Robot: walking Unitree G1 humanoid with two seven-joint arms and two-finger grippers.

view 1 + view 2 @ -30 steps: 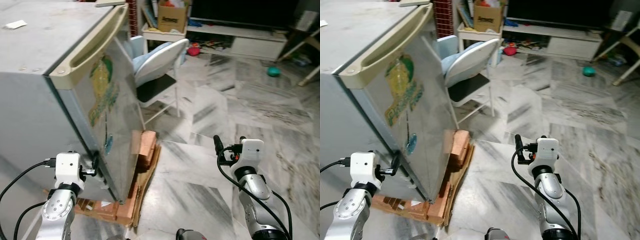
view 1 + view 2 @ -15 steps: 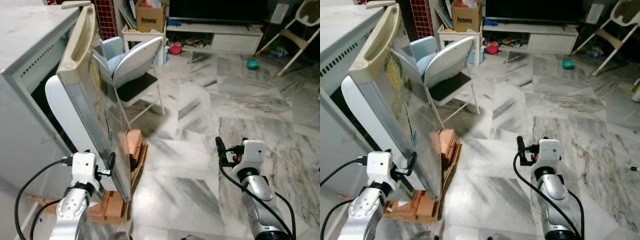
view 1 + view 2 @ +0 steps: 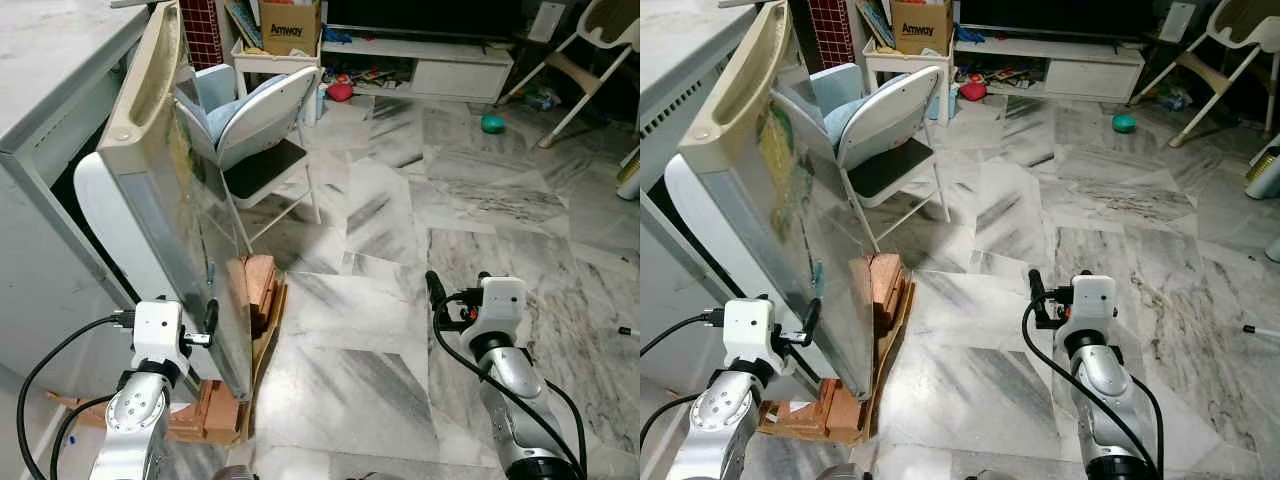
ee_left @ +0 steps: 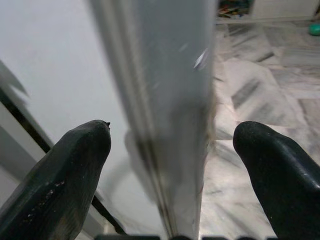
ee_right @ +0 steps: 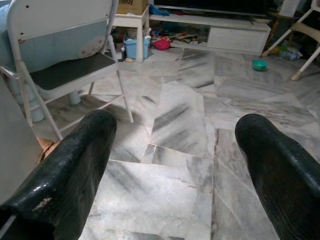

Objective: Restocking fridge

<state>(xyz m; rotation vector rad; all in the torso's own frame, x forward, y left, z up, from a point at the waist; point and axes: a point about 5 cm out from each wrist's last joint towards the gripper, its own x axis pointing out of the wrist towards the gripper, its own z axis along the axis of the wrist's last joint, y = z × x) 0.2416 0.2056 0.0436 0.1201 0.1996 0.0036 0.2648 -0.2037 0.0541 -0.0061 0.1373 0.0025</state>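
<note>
The grey fridge (image 3: 45,90) stands at my left with its door (image 3: 190,235) swung partly open, showing the white inner liner (image 3: 105,215) and a dark gap behind it. Low at the door's free edge is my left gripper (image 3: 208,328). In the left wrist view its fingers (image 4: 75,160) are spread, one on each side of the door edge (image 4: 165,100), with a gap on both sides. My right gripper (image 3: 440,300) hovers open over the marble floor (image 5: 175,165) with nothing between its fingers.
The fridge rests on red bricks and cardboard (image 3: 255,295). A white folding chair (image 3: 265,130) with a blue cushion stands just beyond the door. Further back are a cardboard box (image 3: 290,22), a low TV cabinet (image 3: 440,72) and a green ball (image 3: 492,123).
The fridge door has swung from shut to partly open, with my left gripper staying at its lower edge. The camera has shifted too. My right gripper has hardly moved.
</note>
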